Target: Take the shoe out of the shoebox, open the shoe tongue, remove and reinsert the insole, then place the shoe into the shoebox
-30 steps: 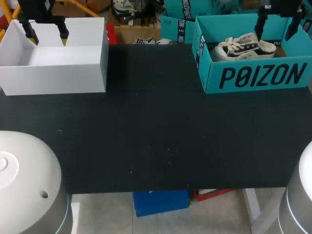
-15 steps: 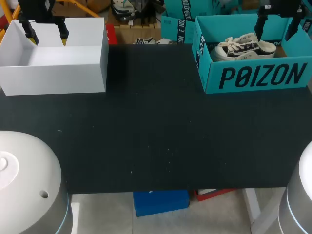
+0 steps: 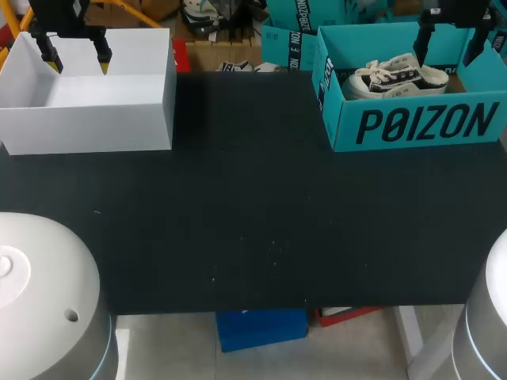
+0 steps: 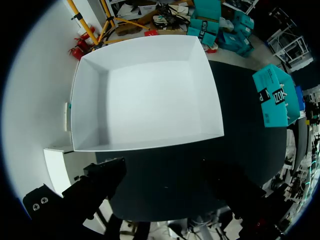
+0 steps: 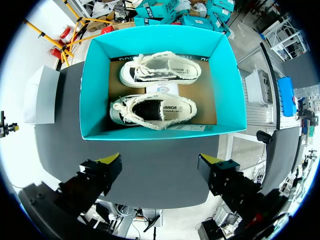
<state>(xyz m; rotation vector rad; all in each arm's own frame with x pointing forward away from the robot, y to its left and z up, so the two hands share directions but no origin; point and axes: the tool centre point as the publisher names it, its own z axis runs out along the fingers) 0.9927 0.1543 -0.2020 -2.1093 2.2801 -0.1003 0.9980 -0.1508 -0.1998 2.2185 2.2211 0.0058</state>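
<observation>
A teal shoebox (image 3: 412, 123) stands open at the table's back right. Two cream low-top shoes with dark sides sit in it upright, one (image 5: 160, 72) by the far wall and one (image 5: 152, 111) nearer my fingers; in the head view the shoes (image 3: 394, 77) show over the front wall. My right gripper (image 3: 449, 47) hangs above the shoebox (image 5: 100, 80), open and empty (image 5: 161, 165), clear of the shoes. My left gripper (image 3: 79, 62) hangs open over an empty white box (image 3: 87, 119) at the back left, and nothing is between its fingers (image 4: 165, 180).
The white box (image 4: 150, 142) is open-topped with tall walls. Black tabletop (image 3: 253, 214) stretches between the two boxes and toward the near edge. In the left wrist view the teal shoebox (image 4: 275, 97) is far off to the side.
</observation>
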